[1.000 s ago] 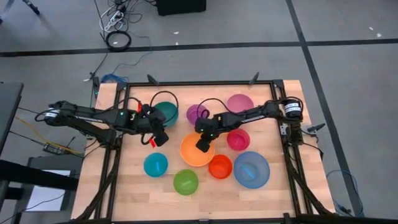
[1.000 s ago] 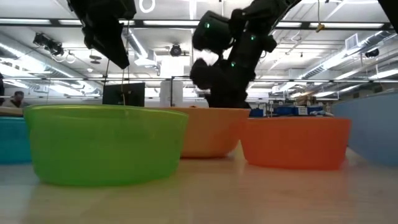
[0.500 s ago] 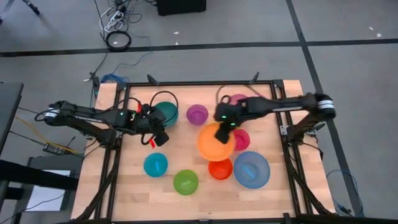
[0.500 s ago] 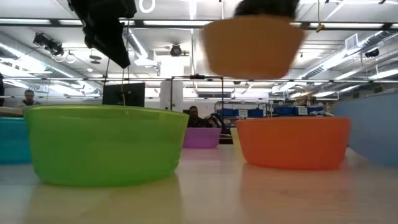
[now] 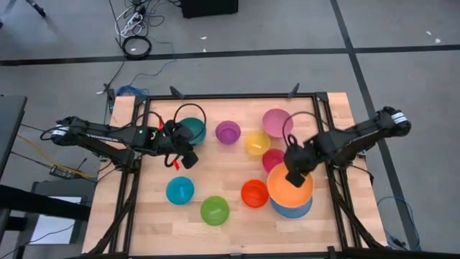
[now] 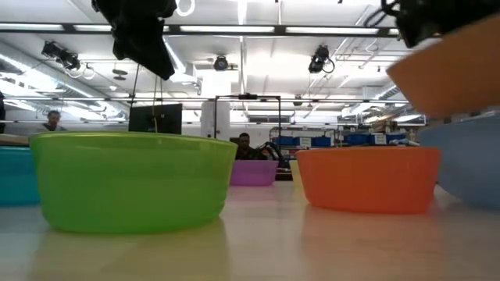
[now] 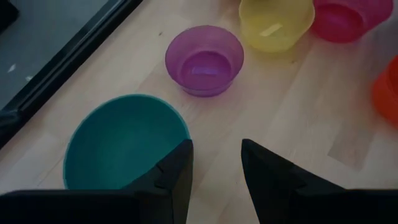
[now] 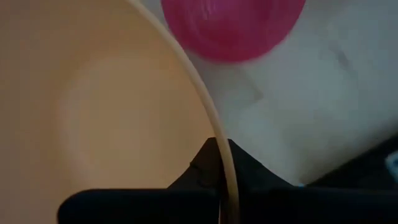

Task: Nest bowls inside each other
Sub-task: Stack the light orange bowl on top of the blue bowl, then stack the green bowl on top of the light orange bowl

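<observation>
One orange bowl [image 5: 290, 185] hung over the large blue bowl [image 5: 291, 208], its rim pinched by the right pincer [image 5: 293, 177]; the wrist view showed that clamp. Left pincer [image 5: 188, 160] hovered open beside the teal bowl [image 5: 192, 130].

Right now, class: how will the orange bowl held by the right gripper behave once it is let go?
The orange bowl looks stiff: pinched by its rim in the right gripper, it keeps its round shape. It hangs tilted in the low view, so it may rock before settling. Over the large blue bowl, it probably drops inside.
</observation>
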Controlling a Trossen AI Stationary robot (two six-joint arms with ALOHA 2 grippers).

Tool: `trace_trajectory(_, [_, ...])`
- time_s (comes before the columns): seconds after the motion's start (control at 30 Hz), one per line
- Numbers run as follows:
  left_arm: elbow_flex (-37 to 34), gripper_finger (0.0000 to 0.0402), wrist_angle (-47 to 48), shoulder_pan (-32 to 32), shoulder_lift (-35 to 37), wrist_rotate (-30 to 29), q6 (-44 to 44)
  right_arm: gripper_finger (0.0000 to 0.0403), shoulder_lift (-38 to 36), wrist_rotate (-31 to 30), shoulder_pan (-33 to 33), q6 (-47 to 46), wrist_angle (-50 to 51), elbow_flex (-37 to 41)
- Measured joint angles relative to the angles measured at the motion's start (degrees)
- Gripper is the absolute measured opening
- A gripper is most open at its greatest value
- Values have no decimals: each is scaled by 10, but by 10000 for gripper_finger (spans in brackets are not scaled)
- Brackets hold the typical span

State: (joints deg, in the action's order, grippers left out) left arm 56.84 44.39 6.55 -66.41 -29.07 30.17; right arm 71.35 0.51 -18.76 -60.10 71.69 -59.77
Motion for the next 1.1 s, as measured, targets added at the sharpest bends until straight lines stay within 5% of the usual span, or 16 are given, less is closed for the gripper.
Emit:
trace_trajectory(0.27, [0, 146, -4, 0, 0, 0, 0, 9, -2, 2, -81, -87, -133, 98])
trace_trajectory(0.67, [0, 146, -13, 0, 0, -4, -2, 153, -31, 7, -101, -131, -123, 82])
trace_trajectory(1.1, [0, 146, -12, 0, -63, -12, -148, 164, -142, -320, -99, -93, -53, 34])
